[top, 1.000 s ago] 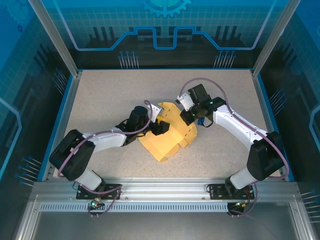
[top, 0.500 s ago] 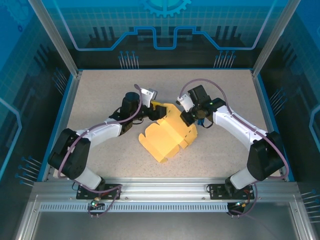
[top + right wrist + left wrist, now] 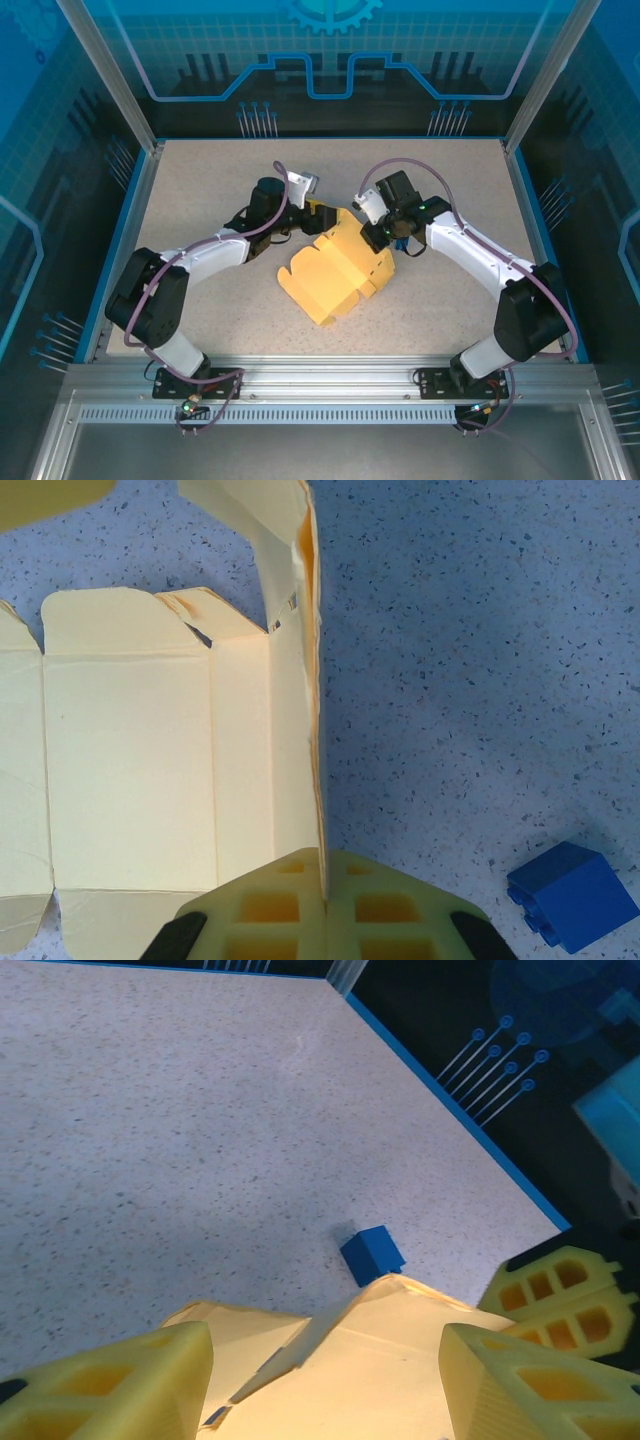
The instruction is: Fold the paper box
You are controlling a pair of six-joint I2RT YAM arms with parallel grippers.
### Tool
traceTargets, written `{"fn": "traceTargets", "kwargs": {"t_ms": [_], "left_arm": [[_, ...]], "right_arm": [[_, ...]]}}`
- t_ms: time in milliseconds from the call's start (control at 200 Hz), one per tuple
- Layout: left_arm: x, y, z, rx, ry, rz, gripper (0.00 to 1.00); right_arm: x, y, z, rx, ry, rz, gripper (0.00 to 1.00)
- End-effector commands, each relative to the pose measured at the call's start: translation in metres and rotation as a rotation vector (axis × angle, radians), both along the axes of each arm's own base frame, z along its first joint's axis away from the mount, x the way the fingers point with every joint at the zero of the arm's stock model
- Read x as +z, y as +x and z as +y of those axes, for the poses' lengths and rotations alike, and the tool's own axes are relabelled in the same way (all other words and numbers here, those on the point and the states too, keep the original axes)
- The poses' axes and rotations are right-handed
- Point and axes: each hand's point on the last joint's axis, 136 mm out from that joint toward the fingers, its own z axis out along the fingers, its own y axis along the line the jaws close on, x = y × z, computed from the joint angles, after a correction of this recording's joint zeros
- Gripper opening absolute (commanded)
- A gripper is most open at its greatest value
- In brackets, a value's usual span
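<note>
My left fingers [image 3: 100,1385] have pulled back from the middle of the pale yellow die-cut card box [image 3: 338,275] to its far corner, apart and holding nothing. My right fingers [image 3: 270,910] stay clamped on the raised side flap. The sheet lies mid-counter [image 3: 200,190], barely folded.

No legible text or markings

Blue block [image 3: 572,895] on speckled table [image 3: 480,680]
</note>
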Motion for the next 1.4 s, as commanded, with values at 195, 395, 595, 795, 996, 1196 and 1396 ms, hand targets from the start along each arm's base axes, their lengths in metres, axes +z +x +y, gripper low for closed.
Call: {"fn": "traceTargets", "kwargs": {"t_ms": [195, 395, 595, 795, 996, 1196, 1396], "left_arm": [[0.014, -0.010, -0.021, -0.124, -0.080, 0.009, 0.62], [0.023, -0.035, -0.039, -0.268, -0.140, -0.015, 0.59], [0.007, -0.048, -0.050, -0.338, -0.134, 0.030, 0.57], [0.006, -0.051, -0.050, -0.352, -0.115, 0.029, 0.57], [0.020, -0.053, -0.039, -0.328, -0.084, -0.019, 0.59], [0.035, -0.054, -0.013, -0.255, -0.037, -0.082, 0.60], [0.056, -0.054, 0.014, -0.165, 0.060, -0.171, 0.62]], "right_arm": [[0.008, 0.002, -0.002, -0.011, 0.024, -0.017, 0.02], [0.008, 0.004, -0.003, -0.016, 0.020, -0.021, 0.02], [0.013, 0.006, 0.000, -0.013, 0.035, -0.027, 0.02], [0.013, 0.005, 0.000, -0.012, 0.037, -0.030, 0.02], [0.014, 0.002, -0.003, -0.011, 0.035, -0.045, 0.02], [0.022, -0.003, -0.003, 0.022, 0.039, -0.085, 0.02], [0.033, -0.011, 0.002, 0.089, -0.012, -0.168, 0.03]]}}
